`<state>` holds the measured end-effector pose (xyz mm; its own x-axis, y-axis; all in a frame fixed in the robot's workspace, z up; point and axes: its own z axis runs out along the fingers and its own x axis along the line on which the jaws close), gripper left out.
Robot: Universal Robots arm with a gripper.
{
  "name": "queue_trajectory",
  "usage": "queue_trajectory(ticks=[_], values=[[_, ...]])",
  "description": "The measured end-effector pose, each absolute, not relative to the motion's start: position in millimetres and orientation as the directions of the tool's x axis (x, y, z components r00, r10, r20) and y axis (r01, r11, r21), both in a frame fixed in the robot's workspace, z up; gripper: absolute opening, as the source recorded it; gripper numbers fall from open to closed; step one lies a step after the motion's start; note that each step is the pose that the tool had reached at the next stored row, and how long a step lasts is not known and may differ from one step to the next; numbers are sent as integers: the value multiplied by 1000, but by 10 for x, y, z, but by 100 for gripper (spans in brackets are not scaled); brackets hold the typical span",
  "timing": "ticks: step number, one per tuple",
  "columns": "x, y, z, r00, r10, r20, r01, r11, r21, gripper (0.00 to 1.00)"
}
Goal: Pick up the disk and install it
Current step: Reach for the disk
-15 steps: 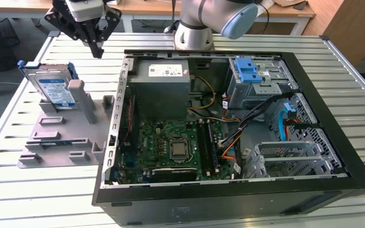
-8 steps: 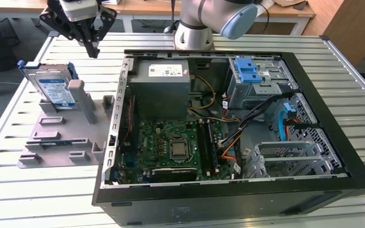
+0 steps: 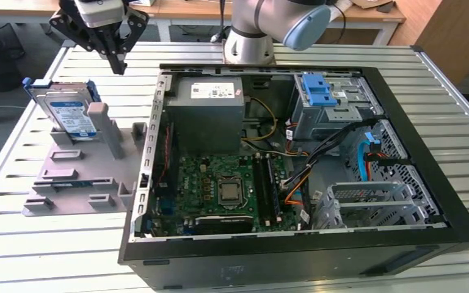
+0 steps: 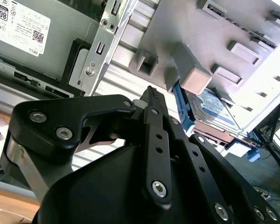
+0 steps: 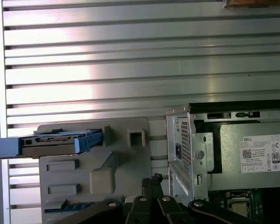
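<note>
The disk (image 3: 70, 116) is a silver drive with a blue-and-white label in a blue carrier. It stands on edge in a grey plastic holder (image 3: 80, 177) at the exterior view's left, beside the open computer case. My gripper (image 3: 119, 64) hangs in the air beyond the disk and a little to its right, apart from it. Its black fingers are shut tip to tip with nothing between them. Both wrist views show the closed fingertips (image 4: 151, 93) (image 5: 151, 179), with the disk (image 4: 214, 105) (image 5: 56, 140) off to one side in the holder (image 4: 210, 37) (image 5: 116, 158).
The open computer case (image 3: 149, 201) lies on a slatted metal table (image 3: 71, 256). Inside are a grey power-supply box (image 3: 210, 113), a green motherboard (image 3: 226, 183) and a metal drive cage (image 3: 341, 113) with a blue latch (image 3: 316, 88). The arm's base (image 3: 249, 43) stands behind the case.
</note>
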<state>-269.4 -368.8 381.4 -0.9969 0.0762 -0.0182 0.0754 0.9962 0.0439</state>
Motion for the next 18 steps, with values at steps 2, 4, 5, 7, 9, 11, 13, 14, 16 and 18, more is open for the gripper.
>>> queue_trajectory(ticks=[2, 4, 5, 7, 9, 11, 13, 14, 16, 18], values=[[-2694, -3688, 3814, -997, 76, -18, 75, 996, 44, 11], [-2703, -3688, 3814, -997, 76, -18, 76, 996, 44, 11], [-2710, -3688, 3814, -997, 76, -18, 75, 996, 44, 11], [-2730, -3686, 3814, -997, 76, -18, 75, 996, 44, 11], [-2753, -3685, 3813, -997, 76, -18, 75, 996, 44, 11], [-2775, -3683, 3812, -997, 76, -18, 75, 996, 44, 11], [-2797, -3682, 3812, -997, 76, -18, 75, 996, 44, 11], [-2807, -3681, 3811, -997, 76, -18, 75, 996, 44, 11], [-2831, -3679, 3810, -997, 76, -18, 75, 996, 44, 11], [-2856, -3677, 3809, -997, 76, -18, 75, 996, 44, 11]])
